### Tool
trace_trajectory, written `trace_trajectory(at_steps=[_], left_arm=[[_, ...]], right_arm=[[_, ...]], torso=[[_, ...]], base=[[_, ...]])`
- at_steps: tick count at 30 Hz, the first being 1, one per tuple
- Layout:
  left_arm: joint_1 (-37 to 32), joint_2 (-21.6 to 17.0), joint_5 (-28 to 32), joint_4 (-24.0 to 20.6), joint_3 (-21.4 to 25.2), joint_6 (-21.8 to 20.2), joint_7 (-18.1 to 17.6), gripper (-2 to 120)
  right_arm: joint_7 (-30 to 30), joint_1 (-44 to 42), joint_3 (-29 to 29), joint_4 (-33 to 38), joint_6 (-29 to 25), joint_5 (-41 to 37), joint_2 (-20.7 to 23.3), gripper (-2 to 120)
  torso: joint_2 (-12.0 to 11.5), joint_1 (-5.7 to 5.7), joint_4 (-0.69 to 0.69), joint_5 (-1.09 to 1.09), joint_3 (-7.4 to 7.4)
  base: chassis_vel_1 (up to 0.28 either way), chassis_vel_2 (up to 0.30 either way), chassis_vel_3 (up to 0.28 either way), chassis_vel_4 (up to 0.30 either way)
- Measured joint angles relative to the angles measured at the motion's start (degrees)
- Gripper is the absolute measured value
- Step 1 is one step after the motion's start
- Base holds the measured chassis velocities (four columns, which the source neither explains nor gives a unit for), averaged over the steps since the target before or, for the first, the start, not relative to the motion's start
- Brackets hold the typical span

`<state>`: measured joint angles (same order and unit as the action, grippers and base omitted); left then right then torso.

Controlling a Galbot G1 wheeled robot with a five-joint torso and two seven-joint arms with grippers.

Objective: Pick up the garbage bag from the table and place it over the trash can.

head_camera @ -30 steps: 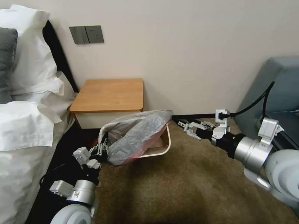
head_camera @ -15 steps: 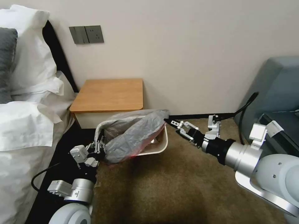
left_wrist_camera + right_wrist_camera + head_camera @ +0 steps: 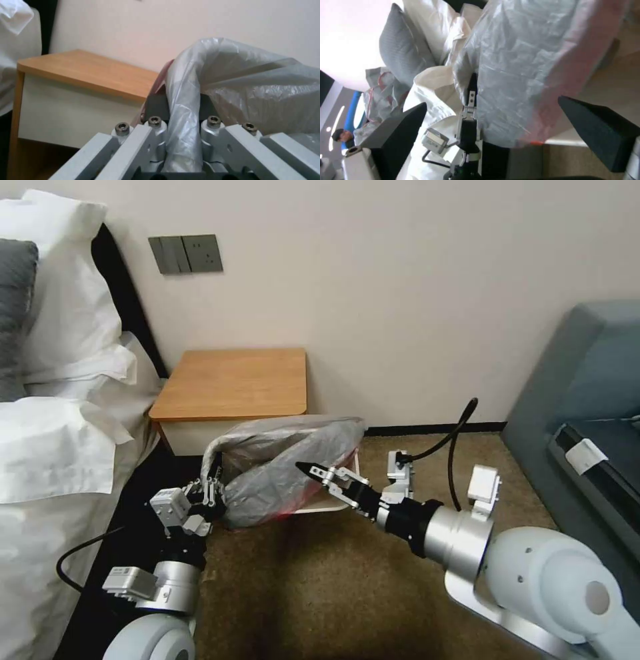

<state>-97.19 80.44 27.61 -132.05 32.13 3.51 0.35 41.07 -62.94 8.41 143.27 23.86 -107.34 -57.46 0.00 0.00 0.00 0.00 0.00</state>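
So the garbage bag [image 3: 293, 467] is off the table [image 3: 233, 383] and draped across the trash can [image 3: 333, 505], which sits on the carpet just in front of and below the nightstand. It's bunched up in a big puffy hump over the bin's top instead of lying snug around the rim. We can see a bit of the beige rim poking out on the near side, with the pinkish-red edge of the bag hanging just above it.

Our left gripper [image 3: 212, 493] is down at the bin's left end, and in the left wrist view its jaws are clamped on a gathered rope of the plastic [image 3: 181, 117] running straight up between the pads. Solid hold there, we'd say.

Our right gripper [image 3: 320, 473] is reaching in from the right, tips right up against the crumpled side of the bag. In the right wrist view its two dark fingers [image 3: 596, 130] stand wide apart with the bag between and beyond them, gripping nothing.

Handling-wise, we reckon this stuff is feather-light, floppy and slippery, so it'll crumple and slide instead of holding any shape. The best place to grab is probably the reddish hem on the free side. Pinching the middle would probably just bunch it more.
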Motion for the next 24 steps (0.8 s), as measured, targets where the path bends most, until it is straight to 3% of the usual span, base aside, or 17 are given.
trace_trajectory(at_steps=[13,24], left_arm=[[0.72,0.11,-5.44,-0.12,0.21,3.22,0.02,8],[0.6,0.21,-4.65,-1.13,0.48,3.2,0.24,8]], right_arm=[[1.96,1.95,-2.43,-0.49,-0.74,5.95,0.75,100],[-0.57,3.83,-5.16,-3.89,-1.76,11.45,-1.77,100]], torso=[[0.0,0.0,-0.01,0.0,0.0],[0.0,0.0,0.0,0.01,0.0]], base=[[0.0,0.0,0.0,0.0],[0.0,0.0,0.0,0.0]])
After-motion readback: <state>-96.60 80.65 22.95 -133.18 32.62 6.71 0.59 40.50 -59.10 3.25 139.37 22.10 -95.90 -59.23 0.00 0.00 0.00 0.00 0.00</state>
